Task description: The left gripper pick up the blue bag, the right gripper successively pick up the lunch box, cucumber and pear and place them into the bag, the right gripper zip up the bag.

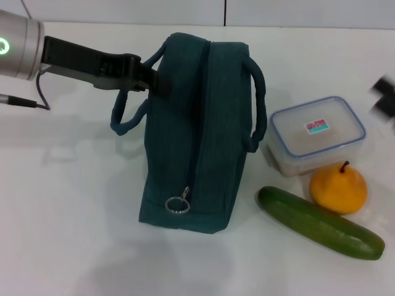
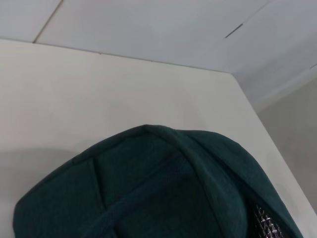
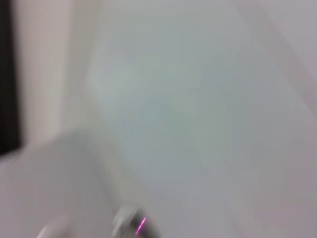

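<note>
The blue bag [image 1: 197, 135] stands in the middle of the table, its zipper line running along the top to a metal ring pull [image 1: 178, 205] at the near end. My left gripper [image 1: 154, 79] reaches in from the left and is shut on the bag's far left edge, by its looped handle [image 1: 123, 120]. The left wrist view shows the bag's fabric [image 2: 148, 188] close up. The lunch box [image 1: 316, 134], the pear [image 1: 338, 190] and the cucumber [image 1: 318, 222] lie to the right of the bag. My right gripper [image 1: 384, 97] is a blurred black shape at the right edge.
A white table [image 1: 68, 216] carries everything, with open surface to the left of and in front of the bag. Its far edge meets a pale wall. The right wrist view is a blur of pale surfaces.
</note>
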`<state>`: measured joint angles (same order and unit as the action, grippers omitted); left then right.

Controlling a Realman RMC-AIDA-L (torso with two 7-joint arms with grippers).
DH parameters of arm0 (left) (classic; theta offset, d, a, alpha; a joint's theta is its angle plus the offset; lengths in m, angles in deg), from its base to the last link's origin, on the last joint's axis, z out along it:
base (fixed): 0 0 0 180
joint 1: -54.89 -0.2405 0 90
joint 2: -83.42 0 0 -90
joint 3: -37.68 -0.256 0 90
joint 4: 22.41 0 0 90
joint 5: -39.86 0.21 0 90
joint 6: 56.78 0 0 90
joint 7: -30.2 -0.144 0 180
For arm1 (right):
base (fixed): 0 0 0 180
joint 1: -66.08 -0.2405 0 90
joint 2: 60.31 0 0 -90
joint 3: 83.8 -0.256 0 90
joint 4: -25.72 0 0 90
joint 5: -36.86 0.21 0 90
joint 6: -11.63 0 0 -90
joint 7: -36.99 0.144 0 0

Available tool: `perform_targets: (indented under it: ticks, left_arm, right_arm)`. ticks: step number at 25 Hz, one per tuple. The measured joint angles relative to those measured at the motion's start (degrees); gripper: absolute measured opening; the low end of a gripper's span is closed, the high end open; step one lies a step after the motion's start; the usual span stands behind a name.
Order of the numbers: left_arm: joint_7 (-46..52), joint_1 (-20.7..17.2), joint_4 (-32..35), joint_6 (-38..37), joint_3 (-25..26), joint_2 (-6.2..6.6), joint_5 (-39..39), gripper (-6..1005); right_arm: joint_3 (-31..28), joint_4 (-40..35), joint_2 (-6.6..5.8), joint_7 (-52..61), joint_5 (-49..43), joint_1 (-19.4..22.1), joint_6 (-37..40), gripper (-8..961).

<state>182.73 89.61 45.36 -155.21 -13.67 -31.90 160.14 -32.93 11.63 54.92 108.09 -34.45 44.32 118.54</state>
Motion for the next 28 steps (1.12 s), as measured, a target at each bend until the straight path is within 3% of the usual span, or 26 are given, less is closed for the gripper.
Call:
perform_targets:
  ticks: [5, 9, 15, 28]
  left_arm:
    - [-1.25, -0.67, -0.16, 0.01, 0.11, -0.59, -0.41, 83]
    - [-2.58, -0.88, -1.57, 0.0, 0.19, -0.74, -2.36, 83]
    - [-4.04, -0.89, -2.96, 0.0, 1.6, -0.92, -3.75, 84]
    - [-5.61, -1.68, -4.23, -0.01, 2.51, -1.01, -5.94, 84]
  right_arm:
    - [-6.21, 10.51, -0.01, 1.3, 10.35, 0.68, -1.78, 873]
    - [-9.65, 13.06, 0.1, 8.3, 14.07, 1.71, -10.23, 871]
    - [-9.19, 12.95, 0.11, 17.62, 13.87, 1.11, -23.14, 869]
    - [-6.15, 15.44, 0.92, 24.03, 11.89, -2.99, -31.66, 864]
